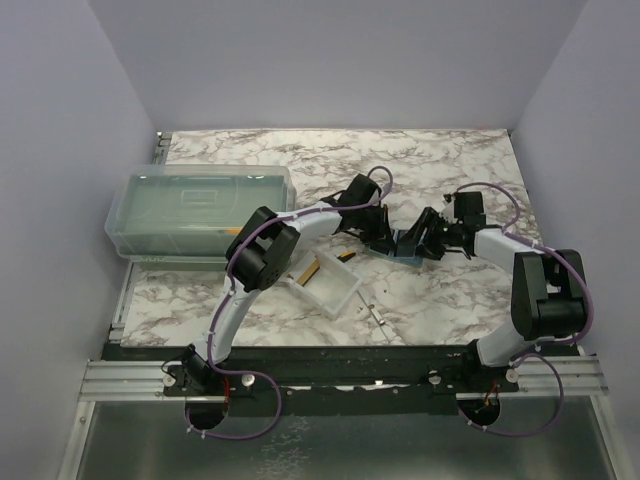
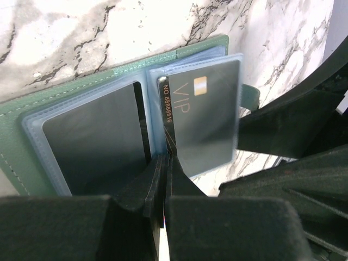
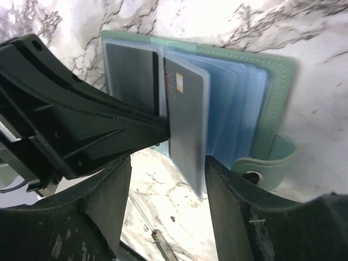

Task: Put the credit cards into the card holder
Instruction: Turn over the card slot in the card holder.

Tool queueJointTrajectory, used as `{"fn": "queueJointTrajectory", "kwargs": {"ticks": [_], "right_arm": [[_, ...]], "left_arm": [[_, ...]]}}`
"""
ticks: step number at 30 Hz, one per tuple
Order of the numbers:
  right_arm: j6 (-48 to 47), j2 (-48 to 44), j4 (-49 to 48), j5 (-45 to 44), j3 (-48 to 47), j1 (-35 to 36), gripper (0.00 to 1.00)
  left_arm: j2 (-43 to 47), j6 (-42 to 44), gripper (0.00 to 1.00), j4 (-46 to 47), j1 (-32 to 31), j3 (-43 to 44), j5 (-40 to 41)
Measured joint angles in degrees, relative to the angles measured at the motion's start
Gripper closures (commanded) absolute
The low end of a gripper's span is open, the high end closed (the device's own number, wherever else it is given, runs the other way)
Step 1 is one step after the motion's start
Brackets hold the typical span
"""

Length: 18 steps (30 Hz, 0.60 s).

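Scanning from the left, you pass the box (image 1: 200, 205), then the tray (image 1: 335, 288) with what looks like a gold card (image 1: 312, 269) leaning in it. At mid-table your left claw (image 2: 165, 166) is shut on nothing, its tips pressed against the inner edge of the black VIP card (image 2: 206, 109), by the open holder's fold. The holder lies flat on the table, with another black card (image 2: 92, 147) already sleeved on its left page. Your right claw (image 3: 166, 185) stands part-open astride the VIP card's free end, and neither finger clearly touches it.

Judge the card light, stiff and slick. An edge push like yours suits it, but it may pivot or slip if pushed askew. The sleeves (image 3: 234, 109) look soft and floppy and will likely buckle unless the holder is steadied by its cover.

You cannot tell how far the VIP card sits inside a sleeve, if at all. From above, both arms hide most of the holder.
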<state>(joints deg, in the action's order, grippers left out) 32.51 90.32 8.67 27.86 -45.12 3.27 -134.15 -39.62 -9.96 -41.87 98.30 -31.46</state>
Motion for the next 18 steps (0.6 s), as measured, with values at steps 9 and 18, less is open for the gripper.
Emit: {"fn": "queueJointTrajectory", "kwargs": {"ticks": [9, 18], "right_arm": [[4.20, -1.31, -5.20, 5.20, 2.73, 0.04, 0.41], [4.59, -1.29, -6.49, 6.99, 2.71, 0.04, 0.41]], "left_arm": [[0.11, -0.02, 0.95, 0.44, 0.02, -0.35, -0.04], [1.99, 0.04, 0.87, -0.59, 0.35, -2.36, 0.20]]}}
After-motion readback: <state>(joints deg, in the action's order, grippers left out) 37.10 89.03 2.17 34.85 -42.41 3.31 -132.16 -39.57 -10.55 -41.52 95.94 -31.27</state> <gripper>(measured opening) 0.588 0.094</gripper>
